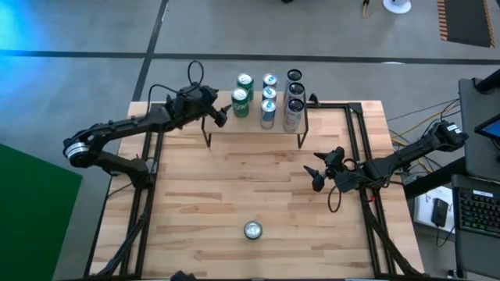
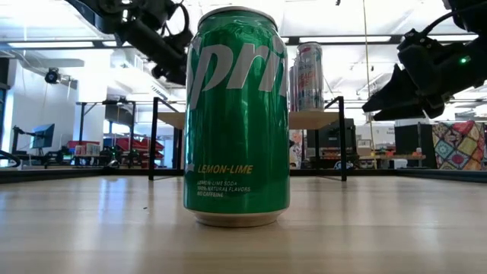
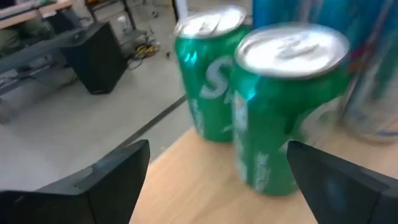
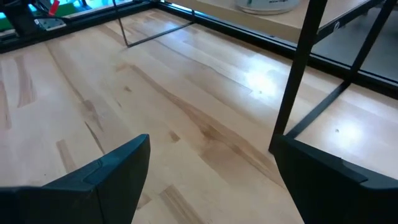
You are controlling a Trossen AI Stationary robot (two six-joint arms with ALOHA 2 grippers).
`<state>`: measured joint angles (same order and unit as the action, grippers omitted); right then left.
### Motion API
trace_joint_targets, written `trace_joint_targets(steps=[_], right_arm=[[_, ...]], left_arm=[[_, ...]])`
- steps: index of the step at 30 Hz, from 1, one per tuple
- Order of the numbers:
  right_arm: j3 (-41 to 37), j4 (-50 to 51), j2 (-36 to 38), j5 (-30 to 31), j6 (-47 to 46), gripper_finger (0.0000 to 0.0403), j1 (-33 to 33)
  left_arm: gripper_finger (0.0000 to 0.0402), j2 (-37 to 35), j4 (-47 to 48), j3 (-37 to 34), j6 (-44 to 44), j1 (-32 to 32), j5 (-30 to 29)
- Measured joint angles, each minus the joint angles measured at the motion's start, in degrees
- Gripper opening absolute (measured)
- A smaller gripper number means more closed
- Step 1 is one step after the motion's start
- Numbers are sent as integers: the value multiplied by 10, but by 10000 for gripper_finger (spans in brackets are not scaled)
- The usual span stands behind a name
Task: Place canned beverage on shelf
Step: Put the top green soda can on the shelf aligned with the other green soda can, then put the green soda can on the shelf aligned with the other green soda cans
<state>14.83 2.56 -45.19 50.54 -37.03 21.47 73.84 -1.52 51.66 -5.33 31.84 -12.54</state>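
Note:
A green canned beverage (image 1: pixel 251 229) (image 2: pixel 237 114) stands upright on its base near the table's front edge, far from both grippers. The shelf (image 1: pixel 254 123) (image 2: pixel 312 119) stands at the far middle and carries several cans, two of them green (image 3: pixel 283 112) (image 3: pixel 208 74). My left gripper (image 1: pixel 223 117) (image 3: pixel 217 177) hovers open at the shelf's left end, facing the two green cans and touching nothing. My right gripper (image 1: pixel 320 168) (image 4: pixel 211 180) is open above the table, right of centre, with nothing between its fingers.
Blue, silver and dark cans (image 1: pixel 269 97) (image 1: pixel 294 97) fill the middle and right of the shelf. Its thin black legs (image 4: pixel 298 74) stand on the tabletop. Bare wood (image 1: pixel 234 179) lies between the shelf and the front can. Black frame rails (image 1: pixel 367 148) run along the table's sides.

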Motion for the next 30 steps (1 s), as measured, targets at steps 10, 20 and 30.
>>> trace_joint_targets(steps=[10, 20, 30], right_arm=[[1, -3, 0, 2, 4, 327, 0], [1, 2, 0, -2, 5, 327, 0], [1, -8, 0, -31, -3, 327, 0]], left_arm=[[329, 75, -58, -1, 5, 1, -5], [313, 76, -29, 9, 16, -1, -5], [313, -51, -52, -113, 33, -107, -6]])
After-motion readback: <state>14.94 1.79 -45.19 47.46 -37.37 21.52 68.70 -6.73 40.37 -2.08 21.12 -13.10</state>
